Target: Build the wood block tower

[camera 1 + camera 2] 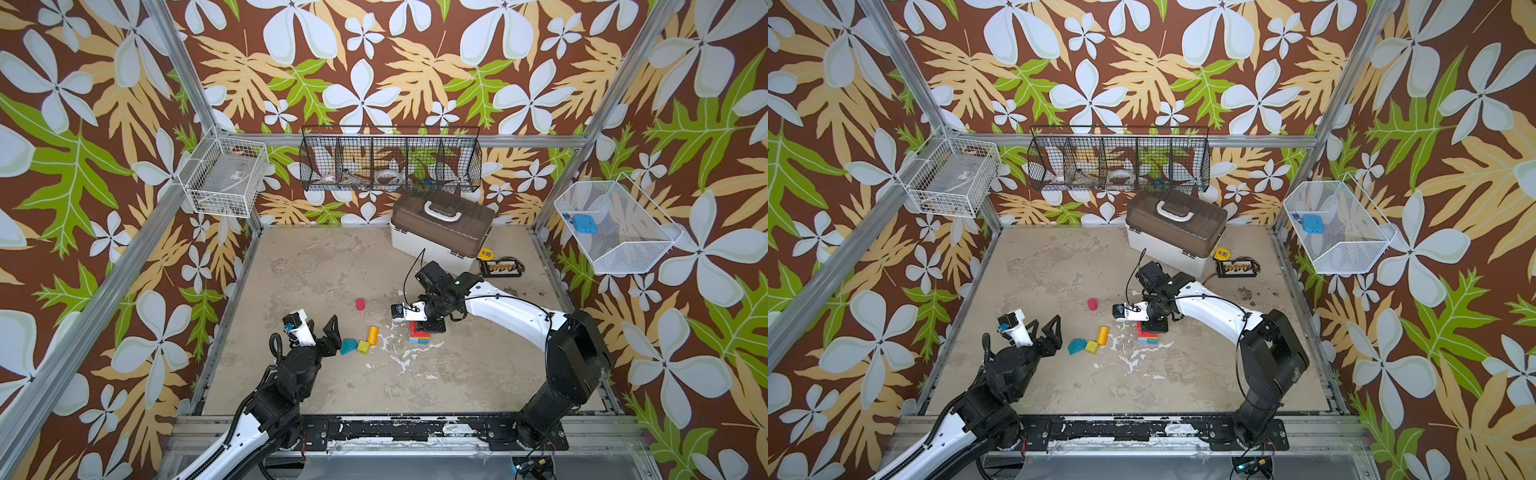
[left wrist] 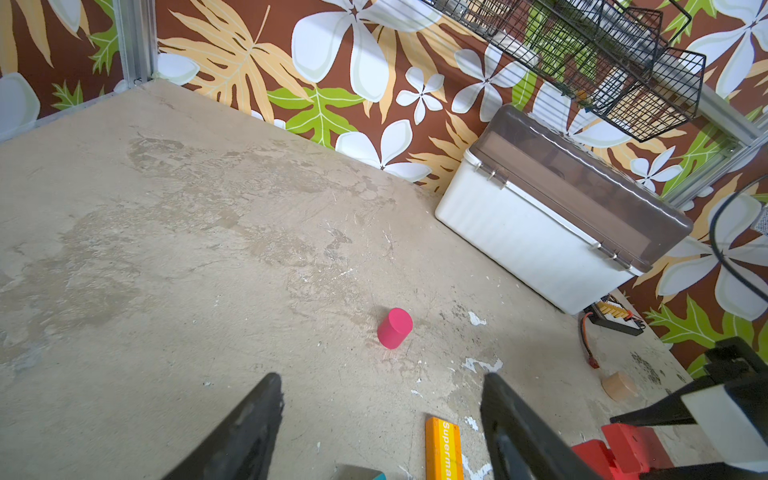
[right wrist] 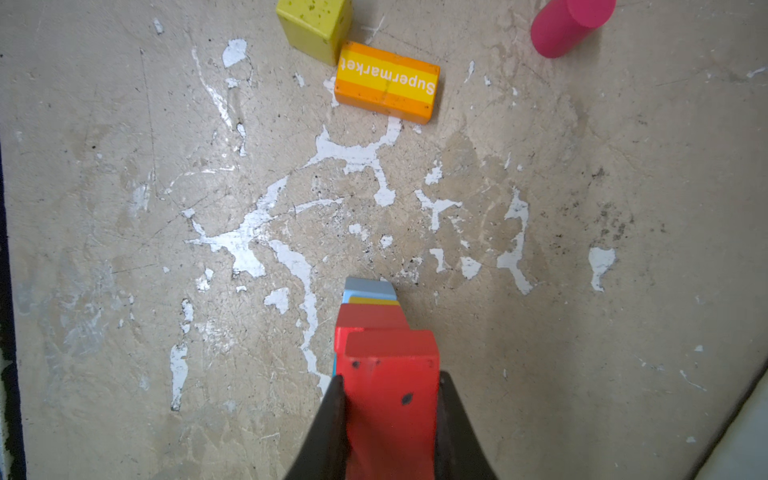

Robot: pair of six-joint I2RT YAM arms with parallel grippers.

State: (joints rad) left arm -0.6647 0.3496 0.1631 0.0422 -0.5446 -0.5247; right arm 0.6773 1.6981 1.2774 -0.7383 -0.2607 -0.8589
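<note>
A worn beige tabletop [image 1: 316, 266], chipped to white in patches, sits inside walls of floral wallpaper. The right gripper [image 3: 390, 378] has its jaws closed narrowly on the two side faces of a red block [image 3: 390, 357]. That probably keeps the block's underside free to meet the stack. Directly below the jaws rises the tower [image 3: 370, 309], with a blue layer at the bottom, then yellow, then red. Whether the held block already rests on it cannot be told. The left gripper [image 2: 382, 382] hangs with its jaws wide and nothing between them, seemingly parked near the spare pieces for the next pick. An orange "Supermarket" block [image 2: 444, 451] lies past its fingertips, with a pink cylinder [image 2: 395, 328] well beyond them. A teal roof piece [image 1: 348, 346] and a yellow cube [image 1: 363, 347] lie just ahead of those jaws. A bare wood cylinder [image 2: 619, 386] lies off to one side.
</note>
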